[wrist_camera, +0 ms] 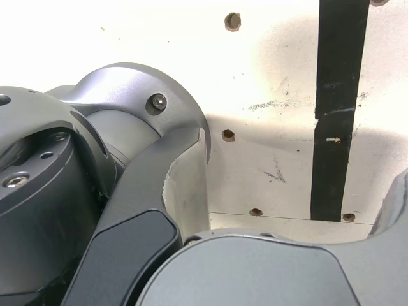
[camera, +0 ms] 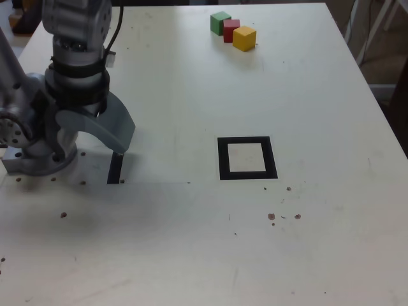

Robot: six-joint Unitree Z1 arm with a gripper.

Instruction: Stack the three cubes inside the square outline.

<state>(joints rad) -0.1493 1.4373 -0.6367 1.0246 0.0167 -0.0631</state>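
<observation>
The arm sits folded at the left of the exterior view, its gripper (camera: pixel 105 137) hanging low over the table (camera: pixel 191 255) near its own base, the grey jaws spread wide with nothing between them. One jaw tip hangs right above a thin black strip (camera: pixel 115 169) on the tabletop; the wrist view shows that same strip (wrist_camera: pixel 336 115) running along the pale surface, past a few small holes, with the arm's grey housing filling most of the picture. The three cubes huddle in the upper middle of the exterior view, well apart from the gripper: the green cube (camera: pixel 220 22) farthest back, the red cube (camera: pixel 230 30) touching it, and the yellow cube (camera: pixel 244 38) against the red one, nearest the camera. The square outline (camera: pixel 247 157), a thick black frame with a pale centre, lies at the centre right of that frame, holding nothing, well apart from both the cubes and the arm. Small brown specks dot the table below it.
</observation>
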